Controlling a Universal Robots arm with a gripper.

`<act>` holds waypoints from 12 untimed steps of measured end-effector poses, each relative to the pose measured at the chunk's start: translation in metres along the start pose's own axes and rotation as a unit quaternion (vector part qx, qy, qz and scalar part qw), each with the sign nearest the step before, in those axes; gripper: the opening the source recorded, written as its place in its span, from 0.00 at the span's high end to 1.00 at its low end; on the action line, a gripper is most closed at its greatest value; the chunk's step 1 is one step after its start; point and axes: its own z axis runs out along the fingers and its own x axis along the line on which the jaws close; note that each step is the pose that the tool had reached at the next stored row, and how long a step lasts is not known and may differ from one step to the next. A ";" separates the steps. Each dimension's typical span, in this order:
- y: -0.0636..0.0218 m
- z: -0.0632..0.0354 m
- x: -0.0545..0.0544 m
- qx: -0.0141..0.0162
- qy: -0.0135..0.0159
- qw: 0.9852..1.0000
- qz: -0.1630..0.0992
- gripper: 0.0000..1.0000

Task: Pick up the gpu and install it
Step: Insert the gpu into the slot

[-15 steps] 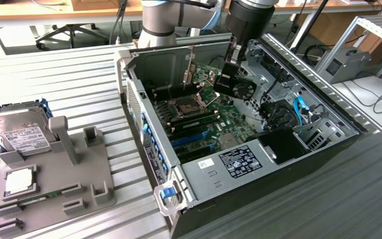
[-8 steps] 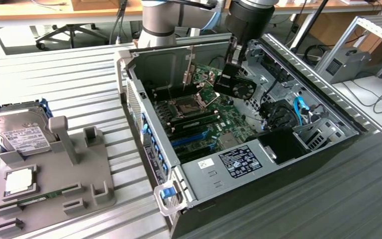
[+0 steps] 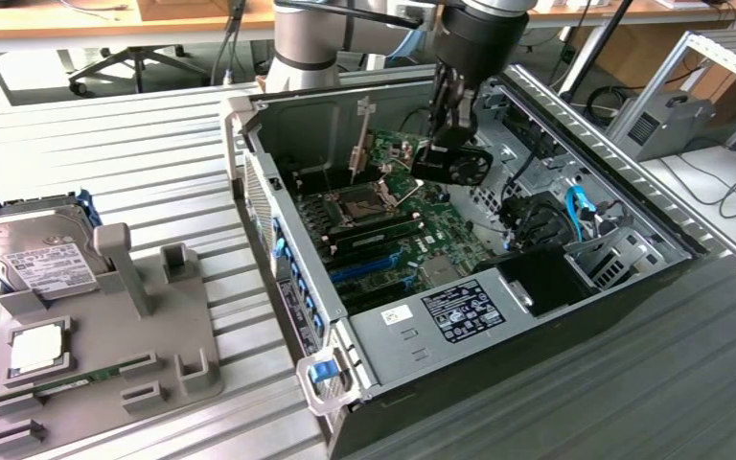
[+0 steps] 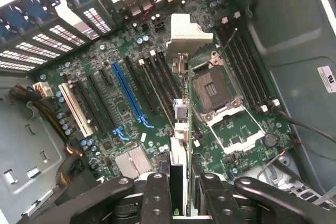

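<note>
My gripper (image 3: 450, 132) hangs inside the open computer case (image 3: 302, 134), shut on the gpu (image 3: 460, 165). The gpu's black round fan faces the exterior camera and its green board stands on edge. It is held a little above the motherboard (image 3: 409, 238). In the wrist view the gpu (image 4: 180, 129) runs dark and edge-on out from between my two black fingers (image 4: 157, 195), and my gripper (image 4: 181, 187) is clamped on its near end. Its silver end bracket (image 4: 187, 32) is at the far end. The card lies over the black slots between the blue slot (image 4: 126, 94) and the CPU socket (image 4: 215, 88).
A grey fixture (image 3: 150, 355) in the exterior view's left carries a silver hard drive (image 3: 38, 257), a CPU (image 3: 38, 347) and a RAM stick (image 3: 77, 383). Drive cages and blue cables (image 3: 579, 216) crowd the case's right side. A white slot (image 4: 73, 109) lies beside the blue one.
</note>
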 end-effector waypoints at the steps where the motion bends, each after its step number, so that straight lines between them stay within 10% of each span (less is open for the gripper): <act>1: 0.0000 0.0001 0.000 0.000 0.000 1.000 -0.014 0.74; 12: 0.0000 0.0005 0.000 -0.001 0.001 0.998 -0.057 0.74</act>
